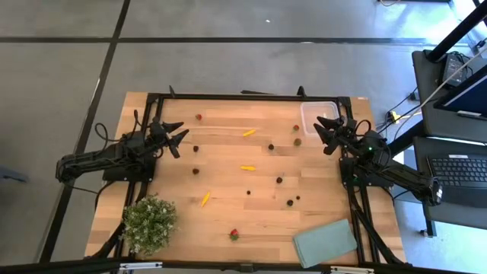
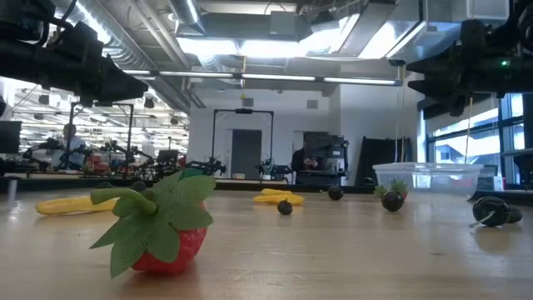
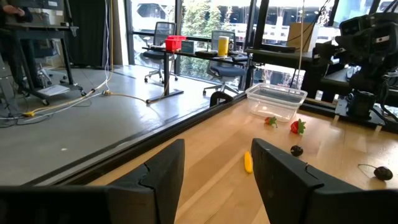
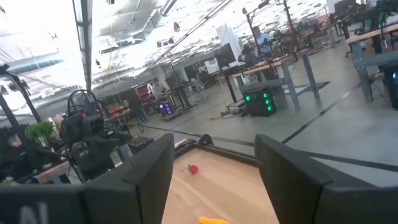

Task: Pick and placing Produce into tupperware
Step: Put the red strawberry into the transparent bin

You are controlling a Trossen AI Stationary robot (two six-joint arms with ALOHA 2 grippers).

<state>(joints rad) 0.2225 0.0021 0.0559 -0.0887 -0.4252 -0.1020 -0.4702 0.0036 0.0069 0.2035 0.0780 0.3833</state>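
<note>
Produce lies scattered on the wooden table: dark berries (image 1: 279, 180), red strawberries (image 1: 234, 234) and yellow slivers (image 1: 249, 132). The clear tupperware (image 1: 318, 117) stands at the far right of the table, with nothing in it that I can see. My left gripper (image 1: 178, 133) hovers open and level above the table's left side. My right gripper (image 1: 323, 134) hovers open above the right side, next to the tupperware's near edge. Neither holds anything. In the left wrist view the tupperware (image 3: 276, 101) shows beyond the fingers (image 3: 163, 176).
A bushy green plant (image 1: 149, 223) stands at the near left corner. A flat grey-green rectangle (image 1: 326, 243) lies at the near right. In the low view a large strawberry (image 2: 162, 223) lies close to the camera. Desks and laptops stand right of the table.
</note>
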